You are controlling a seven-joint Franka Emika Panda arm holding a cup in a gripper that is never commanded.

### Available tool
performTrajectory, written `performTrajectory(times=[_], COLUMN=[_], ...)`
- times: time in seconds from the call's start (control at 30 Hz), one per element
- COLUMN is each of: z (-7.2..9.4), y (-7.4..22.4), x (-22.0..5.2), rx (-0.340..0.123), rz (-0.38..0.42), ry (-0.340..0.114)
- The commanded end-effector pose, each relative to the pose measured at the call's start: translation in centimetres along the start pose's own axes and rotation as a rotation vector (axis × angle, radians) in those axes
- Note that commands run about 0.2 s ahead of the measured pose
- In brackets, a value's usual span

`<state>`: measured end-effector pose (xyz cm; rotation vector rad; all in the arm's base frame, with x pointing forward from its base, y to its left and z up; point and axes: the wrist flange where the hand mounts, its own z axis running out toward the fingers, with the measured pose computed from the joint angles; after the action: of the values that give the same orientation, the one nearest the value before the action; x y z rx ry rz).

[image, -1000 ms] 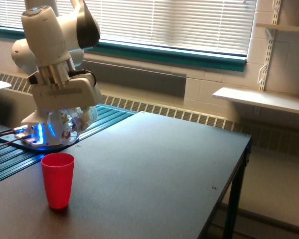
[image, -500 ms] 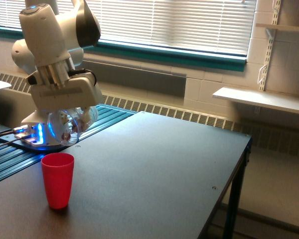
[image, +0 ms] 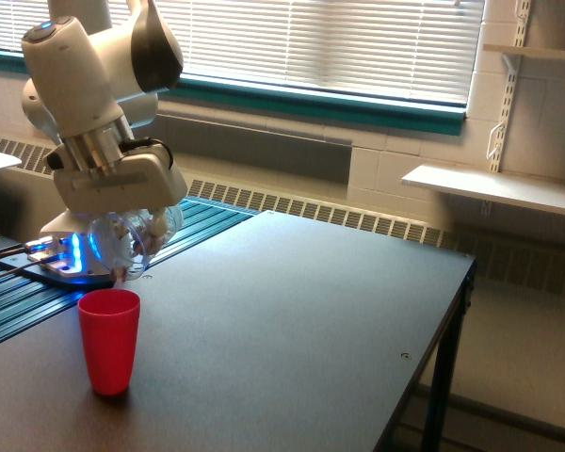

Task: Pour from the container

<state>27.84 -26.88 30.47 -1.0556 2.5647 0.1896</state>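
One red cup (image: 109, 339) stands upright on the dark table (image: 292, 330), near its front edge at the exterior view's left. Just above it hangs the clear jar (image: 130, 237), tilted, its low end over the cup's rim, not touching. The gripper (image: 122, 226) is clamped on the jar. Behind, the white arm (image: 89, 85), a blue-lit base (image: 71, 259), then window blinds (image: 339, 42) and a wall shelf (image: 494, 188).
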Motion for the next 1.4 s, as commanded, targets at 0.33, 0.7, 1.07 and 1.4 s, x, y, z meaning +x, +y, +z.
performTrajectory(times=[0.33,0.7,1.07,1.4], z=[-0.1,-0.3,-0.5,0.0], y=[-0.6,-1.3,-2.1,-1.6], x=[1.7,1.0,0.0,-0.6], rx=[-0.009,-0.005,0.034,0.02], rz=[0.014,0.015,-0.053,-0.051], ry=[-0.011,-0.024,0.005,0.0])
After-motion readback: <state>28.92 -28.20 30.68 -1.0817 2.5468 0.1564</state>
